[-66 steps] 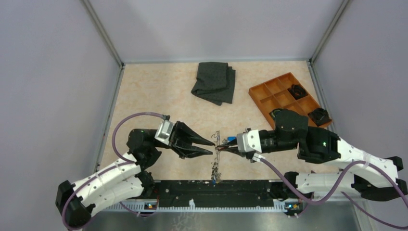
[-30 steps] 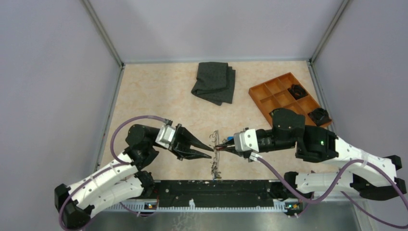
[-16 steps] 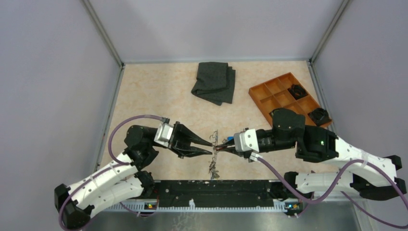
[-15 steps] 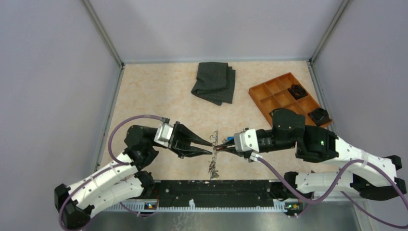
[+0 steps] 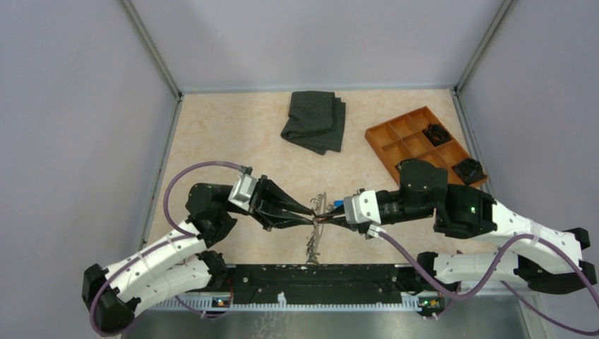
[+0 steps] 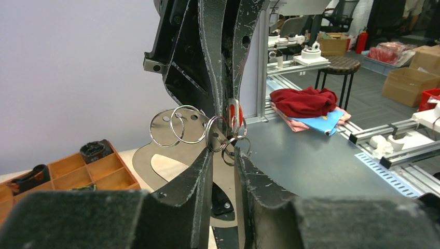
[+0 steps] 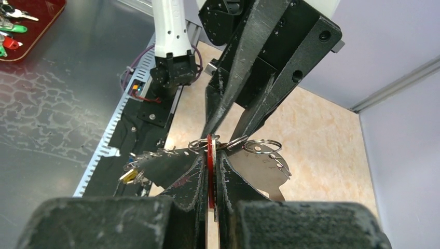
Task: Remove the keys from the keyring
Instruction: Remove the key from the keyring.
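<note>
Sitting in orange tray point(image 5: 406, 129) compartments: two black clumps point(image 5: 436, 133).

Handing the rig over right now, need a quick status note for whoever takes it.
Left gripper: closing on the keyring, held in mid-air.
Right gripper: shut on the red key head.
Other keys dangle below the ring.
Done: right grip set; some keys seen off the ring.
To do: work the red key off, then the rest.
</note>
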`<state>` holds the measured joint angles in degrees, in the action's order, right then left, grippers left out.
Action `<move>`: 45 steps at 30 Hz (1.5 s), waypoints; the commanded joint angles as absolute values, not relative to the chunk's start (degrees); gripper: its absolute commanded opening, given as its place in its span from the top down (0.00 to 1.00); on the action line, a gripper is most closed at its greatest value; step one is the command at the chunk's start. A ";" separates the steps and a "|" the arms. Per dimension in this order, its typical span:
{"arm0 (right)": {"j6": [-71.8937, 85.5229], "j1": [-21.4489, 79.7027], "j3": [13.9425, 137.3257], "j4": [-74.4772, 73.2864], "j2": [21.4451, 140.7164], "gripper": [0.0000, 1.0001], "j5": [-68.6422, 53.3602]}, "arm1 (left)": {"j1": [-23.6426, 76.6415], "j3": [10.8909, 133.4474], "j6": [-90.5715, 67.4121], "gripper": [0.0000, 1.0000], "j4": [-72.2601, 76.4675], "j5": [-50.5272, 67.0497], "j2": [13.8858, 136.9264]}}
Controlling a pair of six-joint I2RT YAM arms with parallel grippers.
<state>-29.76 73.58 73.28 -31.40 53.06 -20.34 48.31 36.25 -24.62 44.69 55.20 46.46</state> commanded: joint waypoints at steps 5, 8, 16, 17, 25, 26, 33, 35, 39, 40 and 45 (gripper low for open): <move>-30.45 73.03 74.79 -29.80 53.60 1.00 -17.84 | 48.67 35.53 -29.25 0.80 50.15 55.61 47.82; -30.90 72.99 74.50 -29.69 53.62 1.00 -16.40 | 48.60 35.28 -31.15 0.88 50.06 55.40 48.39; -32.46 73.08 72.38 -27.71 53.07 1.00 -11.97 | 48.52 32.66 -39.91 1.00 52.91 50.44 49.32; -32.57 73.04 72.12 -27.17 52.89 1.00 -11.57 | 48.44 32.21 -41.49 1.00 53.39 49.44 49.37; -34.16 73.11 69.07 -23.87 50.67 1.00 -6.64 | 44.87 29.55 -58.62 1.00 61.55 47.00 51.94; -34.37 73.16 68.72 -23.64 50.51 1.00 -5.84 | 43.67 28.93 -61.63 1.00 63.51 47.07 52.44; -35.24 73.13 66.71 -22.54 49.91 1.00 -3.54 | 35.97 23.87 -84.69 1.00 84.74 48.38 60.88; -35.47 73.21 66.40 -22.59 49.92 1.00 -3.28 | 35.73 23.21 -87.99 1.00 89.15 47.76 63.18; -36.15 74.11 65.95 -22.84 50.27 1.00 -1.95 | 35.64 22.70 -92.38 1.00 95.46 46.14 66.44; -36.39 74.30 65.77 -22.89 50.35 1.00 -1.67 | 35.58 22.61 -93.23 1.00 96.20 45.54 66.93; -38.28 76.88 65.20 -23.32 51.55 1.00 2.56 | 35.52 22.25 -98.66 1.00 101.49 42.11 69.76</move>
